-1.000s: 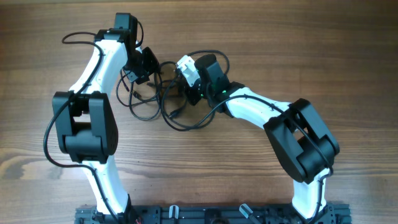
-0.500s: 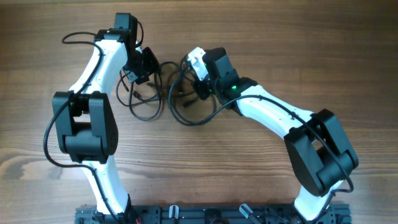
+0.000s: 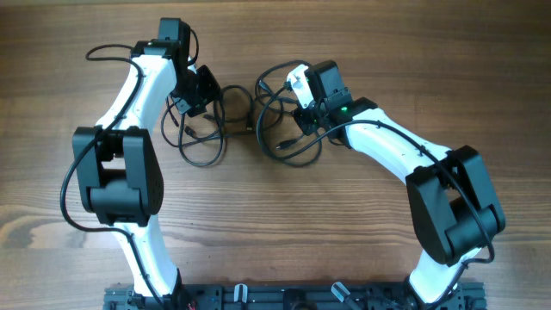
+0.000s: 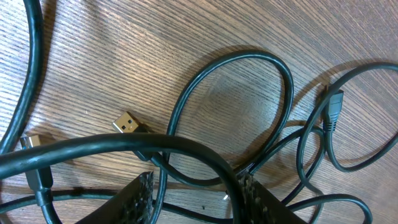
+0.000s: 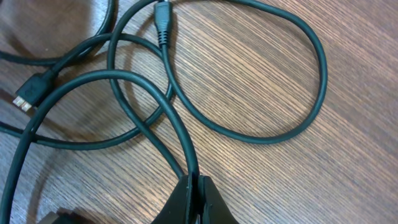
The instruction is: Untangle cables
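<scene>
The overhead camera is looking straight down on the wooden table (image 3: 284,241), with both arms reaching in from its near edge. Each wrist camera is sitting close above the wood, facing down past the left gripper (image 4: 194,202) or the right gripper (image 5: 196,202). All three views are sharing the cables (image 3: 255,120) in the table's far half.

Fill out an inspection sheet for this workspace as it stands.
Surface: wooden table, bare grain.
Job's things: black cables in loose loops that cross each other, not yet separated; USB plug lying free.
Clutter: nothing seen.
Grippers: right gripper shut on one cable; left gripper open, a cable running between its fingers.
Cables: arm wiring loops out at the far left.
Surroundings: black mounting rail along the near edge.
</scene>
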{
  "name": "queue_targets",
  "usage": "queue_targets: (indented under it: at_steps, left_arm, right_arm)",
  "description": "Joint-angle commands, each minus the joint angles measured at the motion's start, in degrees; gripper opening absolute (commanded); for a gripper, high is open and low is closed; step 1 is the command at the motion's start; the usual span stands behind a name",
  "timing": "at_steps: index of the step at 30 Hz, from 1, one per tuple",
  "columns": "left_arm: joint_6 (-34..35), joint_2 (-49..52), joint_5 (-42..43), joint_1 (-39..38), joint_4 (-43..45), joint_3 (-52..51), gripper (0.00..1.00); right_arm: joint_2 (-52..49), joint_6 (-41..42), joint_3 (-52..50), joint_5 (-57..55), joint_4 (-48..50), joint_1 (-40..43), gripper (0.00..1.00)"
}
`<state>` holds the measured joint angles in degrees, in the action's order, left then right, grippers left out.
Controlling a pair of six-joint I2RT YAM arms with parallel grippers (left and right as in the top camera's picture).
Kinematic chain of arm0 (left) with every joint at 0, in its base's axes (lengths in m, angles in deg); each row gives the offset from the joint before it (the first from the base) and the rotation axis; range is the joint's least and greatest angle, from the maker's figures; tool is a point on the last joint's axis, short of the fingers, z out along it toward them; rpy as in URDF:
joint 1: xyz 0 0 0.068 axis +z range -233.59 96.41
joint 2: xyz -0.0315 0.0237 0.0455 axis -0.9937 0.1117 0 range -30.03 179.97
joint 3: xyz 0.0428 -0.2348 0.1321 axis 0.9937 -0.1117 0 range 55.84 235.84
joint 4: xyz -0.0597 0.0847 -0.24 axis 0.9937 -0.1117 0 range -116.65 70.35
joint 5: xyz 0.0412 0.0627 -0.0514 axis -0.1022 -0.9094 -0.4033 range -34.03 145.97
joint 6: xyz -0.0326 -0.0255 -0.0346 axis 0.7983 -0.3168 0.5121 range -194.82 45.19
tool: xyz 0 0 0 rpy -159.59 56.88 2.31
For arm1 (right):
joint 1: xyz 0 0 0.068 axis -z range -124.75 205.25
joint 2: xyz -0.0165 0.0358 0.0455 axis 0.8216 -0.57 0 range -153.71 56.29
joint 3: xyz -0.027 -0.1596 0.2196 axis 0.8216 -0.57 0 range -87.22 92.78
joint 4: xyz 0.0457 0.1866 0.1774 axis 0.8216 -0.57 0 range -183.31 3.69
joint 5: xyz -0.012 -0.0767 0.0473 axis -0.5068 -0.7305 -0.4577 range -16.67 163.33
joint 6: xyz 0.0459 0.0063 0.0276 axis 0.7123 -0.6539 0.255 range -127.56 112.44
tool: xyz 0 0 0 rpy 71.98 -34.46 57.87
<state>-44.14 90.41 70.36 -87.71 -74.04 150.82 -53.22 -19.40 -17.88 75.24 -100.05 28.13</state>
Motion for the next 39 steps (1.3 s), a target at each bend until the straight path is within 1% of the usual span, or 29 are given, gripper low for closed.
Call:
queue_targets:
  at_steps: [1,3,4,5,9,13,16,18,21,26,28,30,33,35,39]
  left_arm:
    - [-0.26,0.44,-1.01,0.15,0.00,-0.26,0.48]
    - [-0.26,0.42,-1.03,0.15,0.00,-0.26,0.48]
    - [-0.28,0.44,-1.03,0.15,0.00,-0.26,0.48]
    - [-0.28,0.42,-1.03,0.15,0.00,-0.26,0.48]
    - [-0.28,0.42,-1.03,0.15,0.09,-0.26,0.48]
    - [-0.28,0.42,-1.03,0.15,0.11,-0.26,0.48]
    - [-0.28,0.44,-1.03,0.15,0.11,-0.26,0.48]
    - [-0.28,0.44,-1.03,0.15,0.11,-0.26,0.49]
    - [-0.28,0.44,-1.03,0.15,0.13,-0.26,0.49]
    - [-0.28,0.42,-1.03,0.15,0.13,-0.26,0.49]
    - [-0.26,0.44,-1.03,0.15,0.11,-0.26,0.49]
    - [-0.26,0.42,-1.03,0.15,0.13,-0.26,0.49]
    - [-0.28,0.42,-1.03,0.15,0.11,-0.26,0.49]
    - [-0.28,0.42,-1.03,0.15,0.11,-0.26,0.49]
    - [-0.28,0.42,-1.03,0.15,0.11,-0.26,0.49]
  right_arm:
    - [-0.04,-5.03,-0.46,1.55,-0.07,-0.24,0.07]
    - [-0.04,-5.09,-0.46,1.55,-0.04,-0.24,0.43]
    - [-0.04,-5.03,-0.46,1.55,-0.04,-0.24,0.57]
    - [-0.04,-4.76,-0.46,1.55,-0.04,-0.24,0.63]
    - [-0.04,-4.76,-0.46,1.53,-0.17,-0.24,0.64]
    - [-0.04,-12.96,-0.46,1.55,-0.17,-0.17,0.64]
    - [-0.17,-16.96,-0.46,1.75,-0.20,-0.17,0.72]
    - [-0.48,-19.61,-0.46,4.33,-0.26,-0.17,0.73]
    - [-1.38,-21.40,-0.46,10.27,-0.15,-0.17,0.76]
    - [-2.82,-21.38,-0.46,10.64,0.66,-0.17,0.77]
    - [-3.78,-21.42,-0.46,10.64,1.38,-0.17,0.81]
    - [-5.33,-23.32,-0.46,10.64,3.06,-0.17,0.84]
    - [-6.75,-27.41,-0.46,9.35,6.03,-0.17,0.85]
    - [-7.41,-28.15,-0.46,7.04,8.92,-0.17,0.88]
    - [-8.26,-32.65,-0.46,6.25,12.63,-0.17,0.92]
